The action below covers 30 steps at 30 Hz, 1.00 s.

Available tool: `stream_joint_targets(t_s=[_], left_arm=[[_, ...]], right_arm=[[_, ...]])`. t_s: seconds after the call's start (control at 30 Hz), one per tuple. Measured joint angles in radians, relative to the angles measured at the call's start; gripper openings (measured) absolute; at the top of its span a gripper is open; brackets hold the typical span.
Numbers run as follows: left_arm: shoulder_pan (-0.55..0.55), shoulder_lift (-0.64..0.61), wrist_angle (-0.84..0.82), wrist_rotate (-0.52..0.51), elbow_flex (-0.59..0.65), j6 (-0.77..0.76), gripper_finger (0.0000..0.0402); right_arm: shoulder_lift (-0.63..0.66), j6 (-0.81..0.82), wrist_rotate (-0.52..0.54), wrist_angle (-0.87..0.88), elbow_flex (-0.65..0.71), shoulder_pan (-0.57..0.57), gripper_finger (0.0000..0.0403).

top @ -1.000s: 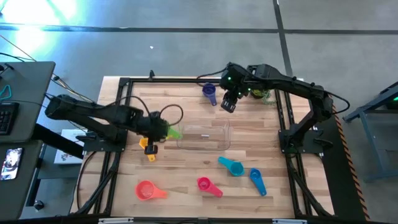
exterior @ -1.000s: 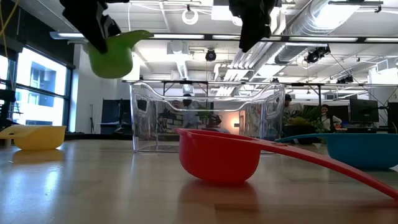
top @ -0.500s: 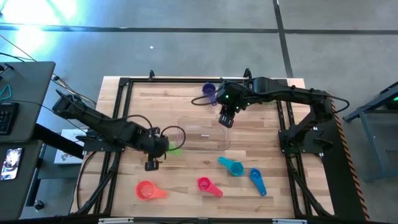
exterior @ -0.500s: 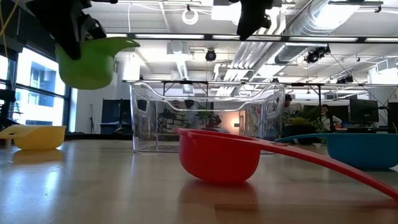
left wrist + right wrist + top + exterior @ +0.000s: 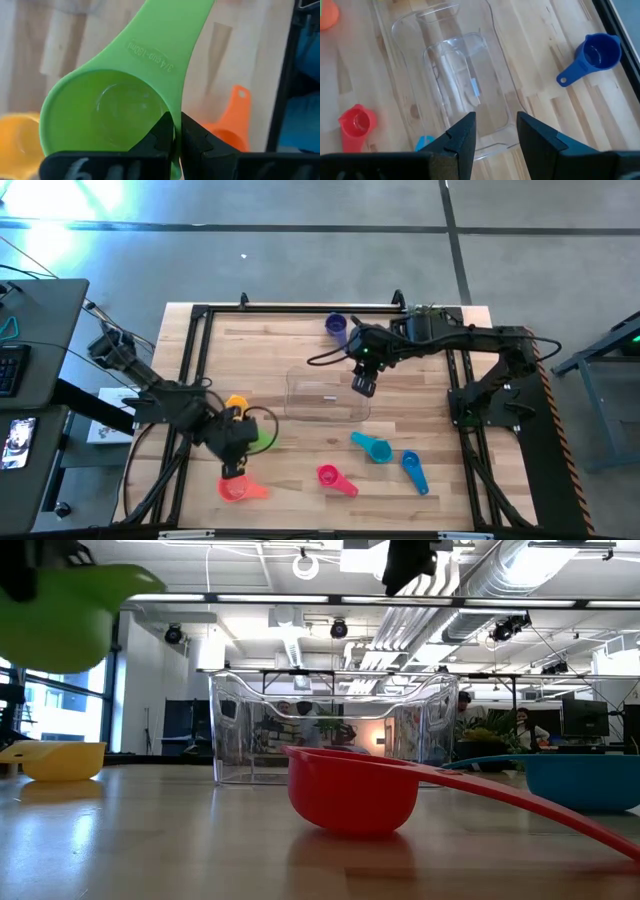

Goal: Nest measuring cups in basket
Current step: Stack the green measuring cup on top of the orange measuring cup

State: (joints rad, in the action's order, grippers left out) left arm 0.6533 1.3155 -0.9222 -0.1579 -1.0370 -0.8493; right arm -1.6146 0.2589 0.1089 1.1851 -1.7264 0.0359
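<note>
Green cup [image 5: 115,107] sits pinched in my left end effector [image 5: 236,442], raised left of the basket [image 5: 328,398]; right end effector [image 5: 495,131] hovers part open above it, seemingly.

Light wooden plank worktop [image 5: 300,470] inside a black metal frame [image 5: 196,311], set on grey concrete floor [image 5: 300,240]. Tall windows [image 5: 60,700] at left. Open ceiling with white ducts [image 5: 480,590] and strip lights [image 5: 290,598]. Monitors [image 5: 583,718] on desks at far right.
</note>
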Motion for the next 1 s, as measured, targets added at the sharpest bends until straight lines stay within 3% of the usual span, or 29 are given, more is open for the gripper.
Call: stream_joint_targets(t_s=[0.63,0.87,1.0], left_arm=[[0.251,0.037,0.111,-0.002,-0.001,-0.377,0.0004],[0.300,0.075,0.177,0.020,-0.014,-0.430,0.0004],[0.306,0.113,0.131,0.021,-0.116,-0.387,0.0004]], right_arm=[[0.000,0.035,0.028,-0.007,0.000,-0.004,0.0135],[0.000,0.055,0.041,-0.008,0.000,-0.004,0.0135],[0.000,0.055,0.041,-0.015,0.000,-0.004,0.0135]])
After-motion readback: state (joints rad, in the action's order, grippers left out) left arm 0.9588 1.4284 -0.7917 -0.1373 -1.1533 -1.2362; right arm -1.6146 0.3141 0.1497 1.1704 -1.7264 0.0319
